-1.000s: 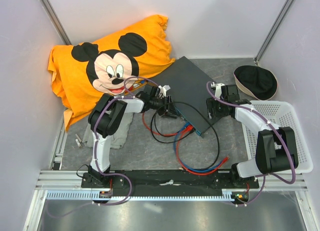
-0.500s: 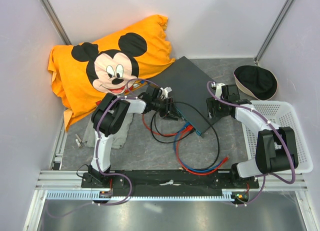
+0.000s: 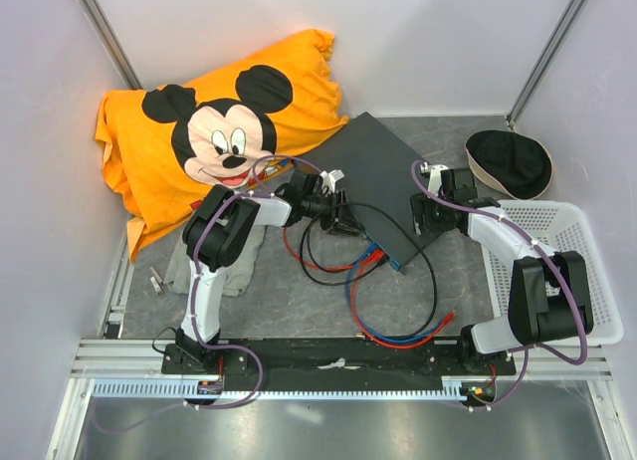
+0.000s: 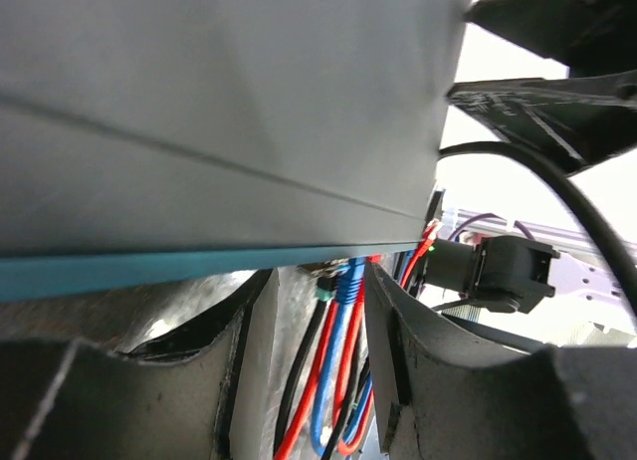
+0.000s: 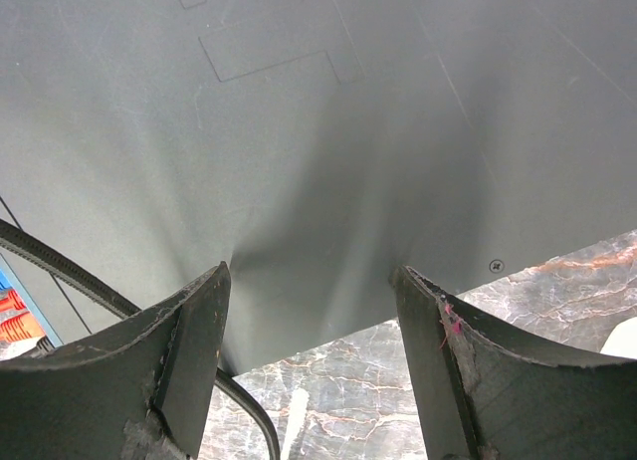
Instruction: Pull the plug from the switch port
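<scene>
The step in hand is judged to be the approach to the plug, with the grasp not yet made. The large flat rectangular dark grey metal switch [image 3: 383, 171] is laid diagonally on the grey marbled table [image 3: 279, 306], its narrow teal face [image 4: 119, 273] turned toward the left arm.

The left end effector [image 4: 318, 293] is held low against that face, just under the edge of the box. Its jaws are parted to a moderate gap. A small blue plug [image 4: 343, 283] with its blue lead is seen in that gap at the row of sockets, closer to the right-hand finger [image 4: 468, 380]. No clamping on it can be made out. Red and black leads are bundled beside it. From the overhead view, loose red, blue and black cables [image 3: 398, 326] are seen looped over the table in front of the switch.

The right end effector [image 5: 311, 281] is set at the far corner of the switch, with jaws spread wide over the grey top panel and nothing gripped between them. It is judged to be placed there as a brace.

For the next move, the left jaws would have to be centred on the blue plug alone, the neighbouring leads kept out, and then closed. Any latch would need to be released. The pull should be made straight out along the socket axis while the box is held down.
</scene>
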Action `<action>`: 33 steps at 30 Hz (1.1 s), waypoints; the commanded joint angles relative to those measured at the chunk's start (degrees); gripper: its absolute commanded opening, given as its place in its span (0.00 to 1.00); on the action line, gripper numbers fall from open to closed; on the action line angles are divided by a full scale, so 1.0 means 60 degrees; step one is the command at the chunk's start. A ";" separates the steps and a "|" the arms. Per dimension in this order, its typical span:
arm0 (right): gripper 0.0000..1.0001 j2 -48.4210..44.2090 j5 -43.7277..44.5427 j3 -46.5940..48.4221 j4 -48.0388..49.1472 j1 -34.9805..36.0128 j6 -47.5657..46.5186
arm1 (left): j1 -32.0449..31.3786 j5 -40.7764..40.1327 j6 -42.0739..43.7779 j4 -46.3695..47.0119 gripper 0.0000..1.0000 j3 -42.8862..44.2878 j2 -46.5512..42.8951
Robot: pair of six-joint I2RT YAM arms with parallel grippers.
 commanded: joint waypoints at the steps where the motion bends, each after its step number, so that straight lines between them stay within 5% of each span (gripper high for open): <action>1: 0.75 0.0343 -0.0084 -0.0079 -0.0120 -0.0013 -0.0015 | 0.0022 0.0308 -0.0316 0.0621 0.47 0.0052 -0.0032; 26: 0.76 0.0357 -0.0026 -0.0108 -0.0076 -0.0042 0.0000 | 0.0022 -0.1217 0.0124 -0.1621 0.46 0.0652 0.0349; 33: 0.76 0.0430 -0.0055 -0.0079 -0.0090 -0.0042 0.0014 | -0.0050 -0.3730 0.0679 -0.5426 0.50 0.1707 -0.0118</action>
